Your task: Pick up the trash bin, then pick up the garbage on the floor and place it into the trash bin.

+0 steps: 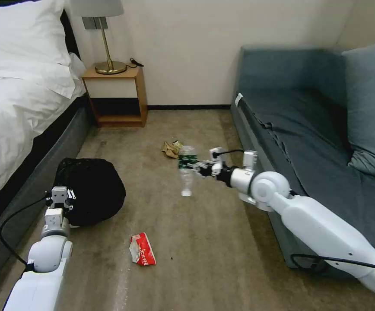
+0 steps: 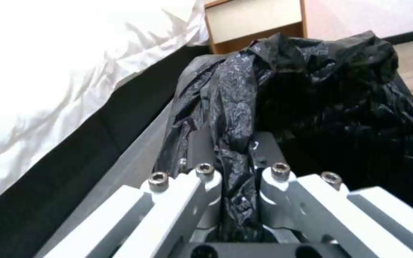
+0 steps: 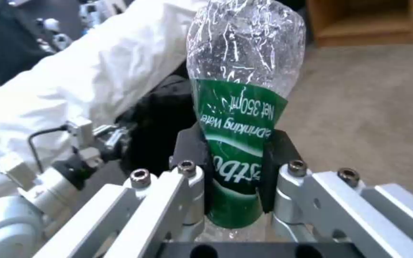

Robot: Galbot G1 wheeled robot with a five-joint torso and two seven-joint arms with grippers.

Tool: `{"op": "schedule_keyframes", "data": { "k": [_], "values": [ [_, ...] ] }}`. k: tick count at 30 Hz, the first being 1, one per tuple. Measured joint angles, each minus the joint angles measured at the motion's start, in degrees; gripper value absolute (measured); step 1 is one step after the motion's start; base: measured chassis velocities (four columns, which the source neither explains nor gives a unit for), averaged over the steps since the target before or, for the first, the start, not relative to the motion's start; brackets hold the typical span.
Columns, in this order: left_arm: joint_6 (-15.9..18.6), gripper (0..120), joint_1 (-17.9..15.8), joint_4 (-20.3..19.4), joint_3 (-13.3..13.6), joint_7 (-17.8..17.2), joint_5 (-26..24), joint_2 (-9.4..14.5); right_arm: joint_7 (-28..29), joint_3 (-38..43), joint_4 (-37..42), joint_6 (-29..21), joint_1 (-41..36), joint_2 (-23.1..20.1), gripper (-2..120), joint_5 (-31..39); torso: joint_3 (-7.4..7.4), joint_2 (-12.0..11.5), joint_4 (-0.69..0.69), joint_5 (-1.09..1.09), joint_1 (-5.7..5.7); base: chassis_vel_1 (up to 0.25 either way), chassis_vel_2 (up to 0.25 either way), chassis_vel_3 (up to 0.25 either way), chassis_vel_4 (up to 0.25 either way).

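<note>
Two grippers are busy: the left gripper (image 2: pixel 235 168) pinches the trash bin (image 1: pixel 90 190) bag at 9 o'clock, while the right gripper (image 3: pixel 235 172) clamps the bottle (image 1: pixel 186 170) at centre, which must next travel over the bin.

The left arm reached forward and low on the robot's left, its left gripper (image 1: pixel 68 199) pointing ahead with the fingers (image 2: pixel 200 143) pinched close on black bag film (image 2: pixel 230 118). The right arm stretched forward and across toward the middle, wrist turned sideways, and the right gripper (image 1: pixel 195 164) clamped its dark pads (image 3: pixel 192 150) on the green-labelled bottle (image 3: pixel 240 122), held clear of the floor.
</note>
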Motion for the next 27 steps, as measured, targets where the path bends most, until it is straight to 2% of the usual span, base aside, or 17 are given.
{"op": "schedule_keyframes", "data": {
  "k": [5, 6, 8, 9, 11, 12, 13, 14, 16, 27],
  "values": [
    [0.4, 5, -0.5, -1.2, 2.0, -0.2, -1.2, -0.2, -1.3, -5.6, -3.9, 1.3, 5.0, 5.0, 16, 1.3, 0.00, 0.0, -0.01, 0.01, 0.00, 0.000, 0.000, 0.000, 0.000],
    [0.4, 5, -0.5, -1.2, 2.0, -0.2, -1.2, -0.2, -1.3, -5.6, -3.9, 1.3, 5.0, 5.0, 16, 1.3, 0.00, 0.0, -0.01, 0.01, 0.00, 0.000, 0.000, 0.000, 0.000],
    [0.4, 5, -0.5, -1.5, 2.4, -0.2, -1.2, -1.0, -1.9, -8.6, -6.4, 1.9, 7.3, 8.5, 16, 1.4, 0.00, 0.0, -0.03, 0.00, 0.00, 0.000, 0.000, 0.000, 0.000],
    [0.4, 5, -0.5, -1.5, 2.4, -0.2, -1.2, -1.0, -1.9, -8.6, -6.4, 1.9, 7.3, 8.5, 16, 1.4, 0.00, 0.0, -0.03, 0.00, 0.00, 0.000, 0.000, 0.000, 0.000],
    [0.4, 5, -0.2, -1.9, 2.7, -0.2, -1.1, -2.2, -2.2, -11.4, -9.5, 2.9, 9.4, 14.1, 16, 1.5, 0.00, 0.0, 0.01, -0.01, 0.00, 0.000, 0.000, 0.000, 0.000],
    [0.4, 5, -0.2, -1.9, 2.7, -0.2, -1.1, -2.2, -2.2, -11.4, -9.5, 2.9, 9.4, 14.1, 16, 1.5, 0.00, 0.0, 0.01, -0.01, 0.00, 0.000, 0.000, 0.000, 0.000],
    [0.3, 5, 0.0, -2.3, 2.9, -0.1, -1.0, -2.7, -2.7, -12.9, -11.4, 3.5, 10.2, 17.0, 16, 1.5, 0.00, 0.0, 0.03, -0.01, 0.00, 0.000, 0.000, 0.000, 0.000],
    [0.3, 5, 0.0, -2.3, 2.9, -0.1, -1.0, -2.7, -2.7, -12.9, -11.4, 3.5, 10.2, 17.0, 16, 1.5, 0.00, 0.0, 0.03, -0.01, 0.00, 0.000, 0.000, 0.000, 0.000],
    [0.2, 5, 0.6, -2.9, 3.1, -0.1, -0.8, -3.3, -3.8, -14.4, -14.7, 5.0, 10.8, 20.1, 16, 0.4, 0.00, 0.0, 0.02, -0.01, 0.00, 0.000, 0.000, 0.000, 0.000],
    [-0.6, 5, 1.9, -4.6, 2.8, 0.0, -0.6, -4.8, -4.3, -15.0, -27.5, 9.5, 9.9, 26.0, 16, -4.3, 0.00, 0.0, -0.01, 0.01, 0.00, 0.000, 0.000, 0.000, 0.000]
  ]
}}
